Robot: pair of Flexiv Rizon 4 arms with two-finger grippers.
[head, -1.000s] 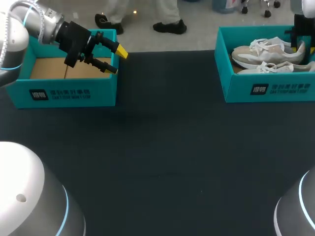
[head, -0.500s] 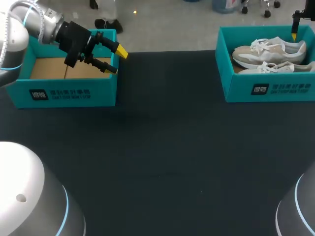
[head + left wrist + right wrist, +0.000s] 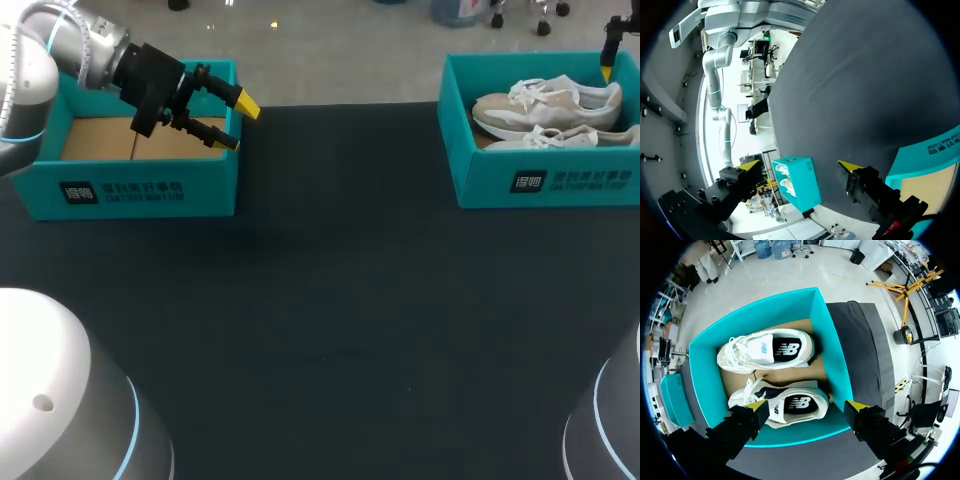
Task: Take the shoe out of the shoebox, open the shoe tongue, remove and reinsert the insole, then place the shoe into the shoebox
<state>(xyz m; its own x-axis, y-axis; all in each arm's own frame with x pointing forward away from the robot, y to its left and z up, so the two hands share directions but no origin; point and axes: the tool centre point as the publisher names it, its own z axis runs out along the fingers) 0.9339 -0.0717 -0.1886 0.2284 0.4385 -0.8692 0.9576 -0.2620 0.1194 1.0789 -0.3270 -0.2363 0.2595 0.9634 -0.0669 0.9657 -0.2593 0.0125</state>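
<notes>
Nearby, a second teal box with a brown cardboard floor, beneath the left end effector; fingers spread, pinching nothing. Ahead of it, dark tabletop, then the shoebox. Right end effector likewise spread and gripping nothing, above the shoebox, teal walls ringing both sneakers. Beige-and-white uppers, white laces, dark side logos: first shoe ahead of the fingertips, second shoe below and between them, untouched.

Matt cardboard shoebox, cloth tabletop
</notes>
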